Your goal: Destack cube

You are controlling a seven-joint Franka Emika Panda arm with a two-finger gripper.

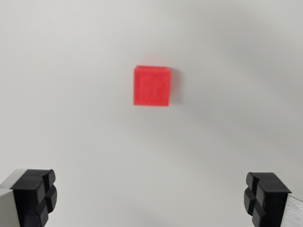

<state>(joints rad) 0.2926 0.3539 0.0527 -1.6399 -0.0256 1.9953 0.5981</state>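
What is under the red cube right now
The red cube is seen from above on the white surface. Only a shadow peeks past its right side, with no sign of another cube beneath.

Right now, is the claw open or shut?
Open. The claw has its two black fingertips far apart at the bottom corners, nothing between them; the red cube lies beyond, untouched.

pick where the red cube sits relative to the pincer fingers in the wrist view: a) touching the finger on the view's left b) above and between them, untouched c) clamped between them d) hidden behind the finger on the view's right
b: the red plastic cube lies on the white surface higher in the picture, clear of both black fingertips of the wide-open pincer.
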